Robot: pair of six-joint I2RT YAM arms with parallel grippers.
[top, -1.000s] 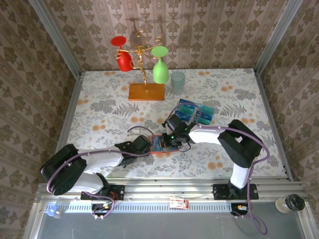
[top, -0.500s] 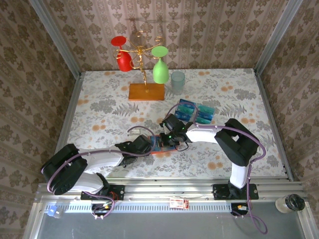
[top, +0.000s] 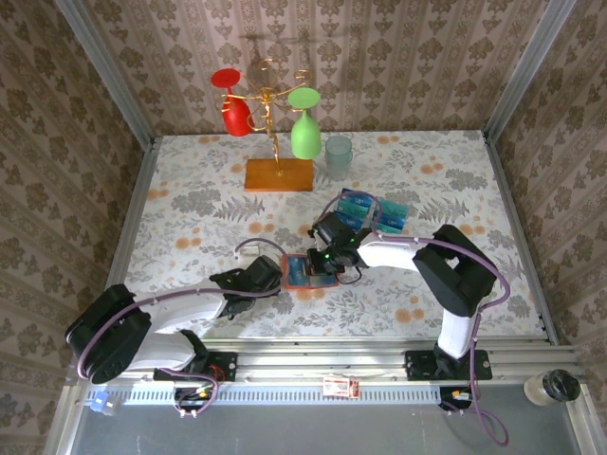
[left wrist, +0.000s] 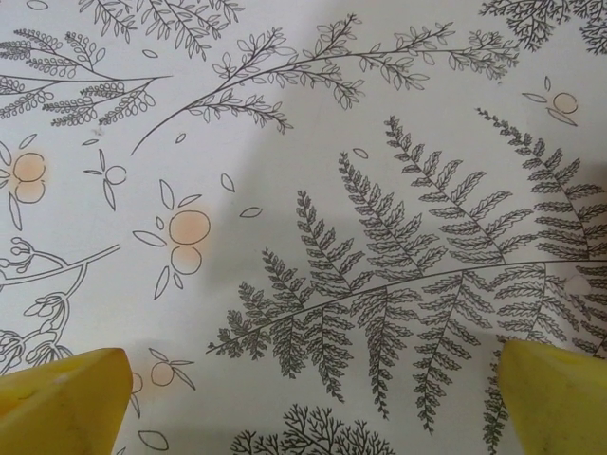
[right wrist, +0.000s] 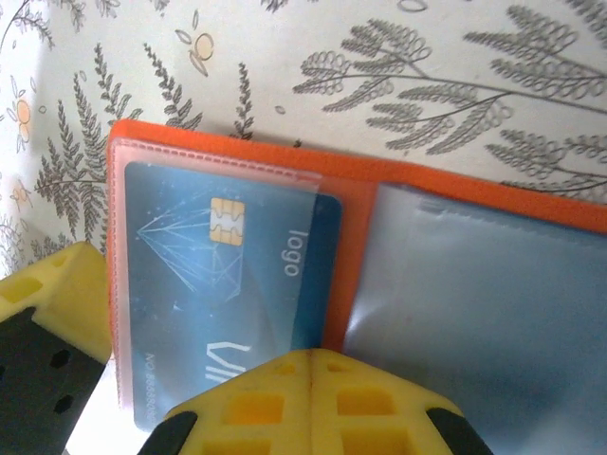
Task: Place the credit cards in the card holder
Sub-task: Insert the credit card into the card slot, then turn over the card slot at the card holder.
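One card (right wrist: 228,284) sits nearly home in the open holder (right wrist: 353,237), just under the closed, empty right claw (right wrist: 313,379). More cards (top: 375,210) wait on the desk (top: 190,218) beyond it. The left claw (left wrist: 308,408), beside the holder, gapes wide, holding nothing.

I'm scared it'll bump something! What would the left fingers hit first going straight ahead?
Probably the leafy tablecloth; nothing else lies ahead of the open left fingers, though depth is unclear.

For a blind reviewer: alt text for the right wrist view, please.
An open orange card holder lies on a fern-printed tablecloth, with a blue credit card bearing a chip tucked in one clear pocket. The right gripper, shut, sits over the card's lower edge; the other, grey pocket looks empty.
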